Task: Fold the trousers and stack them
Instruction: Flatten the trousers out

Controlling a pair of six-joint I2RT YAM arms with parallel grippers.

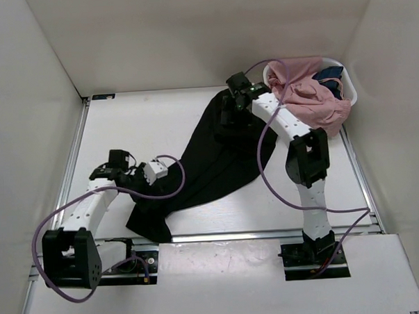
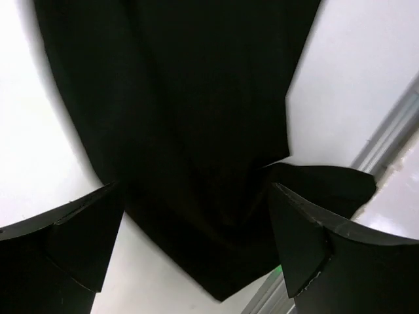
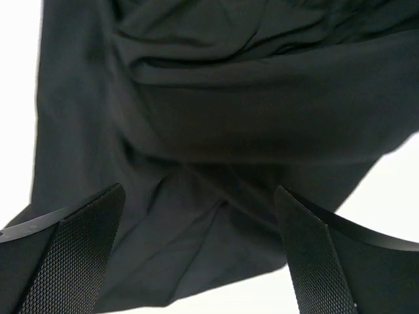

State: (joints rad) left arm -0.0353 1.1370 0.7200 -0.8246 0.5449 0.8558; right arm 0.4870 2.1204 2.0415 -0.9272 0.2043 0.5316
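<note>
1. The left pincer [image 2: 195, 190] stands spread wide and released, with nothing held between its fingers [image 2: 72, 242].
2. Beneath it lies the near end of the trousers [image 1: 210, 164]. Black cloth fills the gap between the fingers, and its rounded edge runs out onto the white table [image 1: 125, 126]. Whether the fingertips touch the cloth I cannot tell.
3. The right pincer [image 3: 200, 190] is likewise wide open and grasps nothing. Its mesh-textured pads [image 3: 78, 261] frame the view on either side.
4. Under the right pincer the black cloth is rumpled, with soft folds and creases running across it. Contact between fingertips and cloth cannot be made out here either.
5. From above, the trousers stretch slantwise across the table, from about 1 o'clock under the right pincer down to about 7 o'clock by the left pincer. They are broad at the far end and narrower toward the near end.
6. At 2 o'clock, in the far right corner, sits a white basket [image 1: 351, 99]. A pink garment [image 1: 311, 100] spills over its near rim, and a dark blue garment [image 1: 329, 74] lies inside.
</note>
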